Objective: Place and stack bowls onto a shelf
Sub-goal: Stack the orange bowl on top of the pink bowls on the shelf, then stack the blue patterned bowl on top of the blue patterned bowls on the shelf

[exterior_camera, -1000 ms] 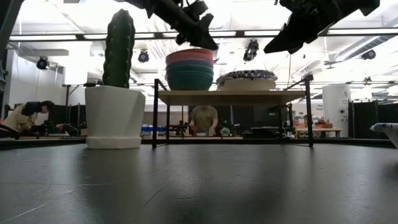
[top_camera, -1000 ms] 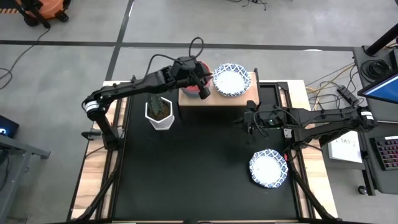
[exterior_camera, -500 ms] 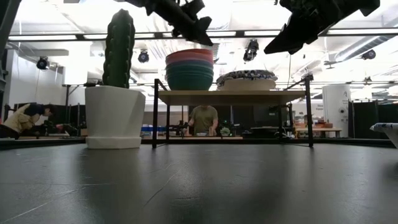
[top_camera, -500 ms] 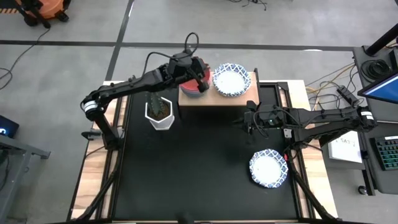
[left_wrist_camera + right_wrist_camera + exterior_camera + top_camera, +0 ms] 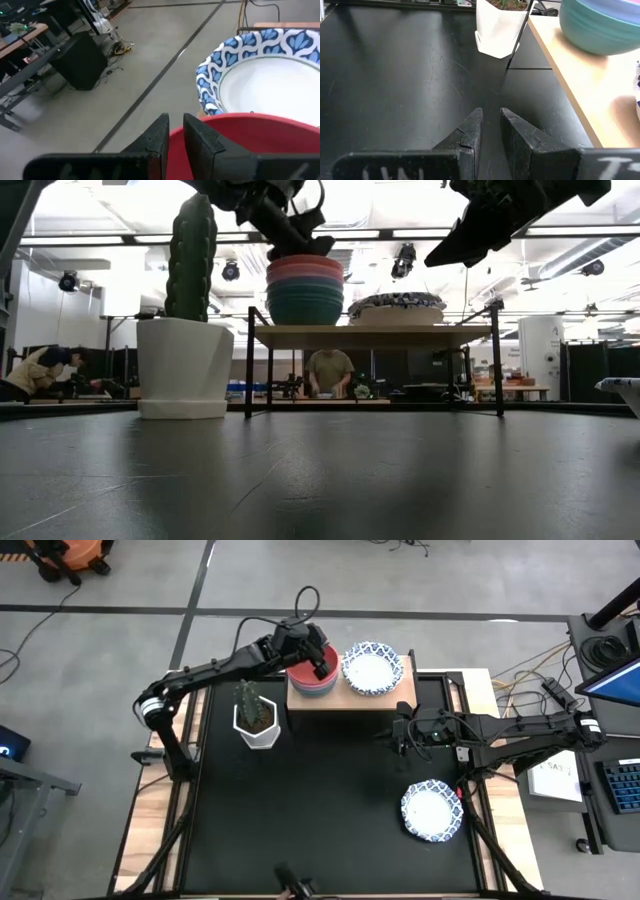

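Note:
The plain bowls stand nested in one stack [image 5: 305, 290] on the left part of the light-wood shelf [image 5: 345, 705], with the red bowl [image 5: 303, 678] on top. Beside them on the shelf sit patterned bowls [image 5: 372, 668], also stacked. One more patterned bowl [image 5: 432, 811] lies on the black table near its right edge. My left gripper [image 5: 324, 668] is shut and hangs just over the red bowl's rim [image 5: 240, 127]. My right gripper [image 5: 397, 735] waits shut above the table, in front of the shelf's right end. My left gripper points slantwise down with its shut fingers [image 5: 298, 246] right at the top rim of the red bowl, on the side toward the patterned bowls. Whether the fingers touch the rim, I cannot tell.
A white hexagonal pot with a cactus [image 5: 255, 720] stands on the table just left of the shelf. The shelf's thin black legs [image 5: 249, 370] rise from the table. People [image 5: 327, 370] sit in the room beyond the far edge.
My left gripper has moved from the near right side of the plain-bowl stack toward the far edge and a little left, and now hangs over the red bowl's rim. The stacks have stayed where they were.

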Motion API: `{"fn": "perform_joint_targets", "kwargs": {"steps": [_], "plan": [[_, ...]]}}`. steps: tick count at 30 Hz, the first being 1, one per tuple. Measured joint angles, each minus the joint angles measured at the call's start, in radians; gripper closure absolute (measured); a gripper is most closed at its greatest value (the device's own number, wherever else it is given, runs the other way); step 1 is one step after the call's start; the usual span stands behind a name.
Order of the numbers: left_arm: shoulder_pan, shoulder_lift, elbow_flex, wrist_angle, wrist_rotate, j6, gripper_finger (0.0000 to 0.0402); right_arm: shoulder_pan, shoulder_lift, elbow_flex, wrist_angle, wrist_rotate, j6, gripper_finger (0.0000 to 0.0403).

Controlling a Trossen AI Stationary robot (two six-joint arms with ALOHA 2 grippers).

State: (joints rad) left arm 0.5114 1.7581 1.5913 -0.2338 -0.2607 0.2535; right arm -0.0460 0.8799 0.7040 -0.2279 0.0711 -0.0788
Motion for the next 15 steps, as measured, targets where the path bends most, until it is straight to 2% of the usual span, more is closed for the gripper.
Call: {"fn": "perform_joint_targets", "kwargs": {"steps": [15], "plan": [[-0.055, -0.053, -0.001, -0.035, 0.001, -0.045, 0.0363, 0.0, 0.0, 0.0, 0.0, 0.0, 0.001, 0.0346]]}}
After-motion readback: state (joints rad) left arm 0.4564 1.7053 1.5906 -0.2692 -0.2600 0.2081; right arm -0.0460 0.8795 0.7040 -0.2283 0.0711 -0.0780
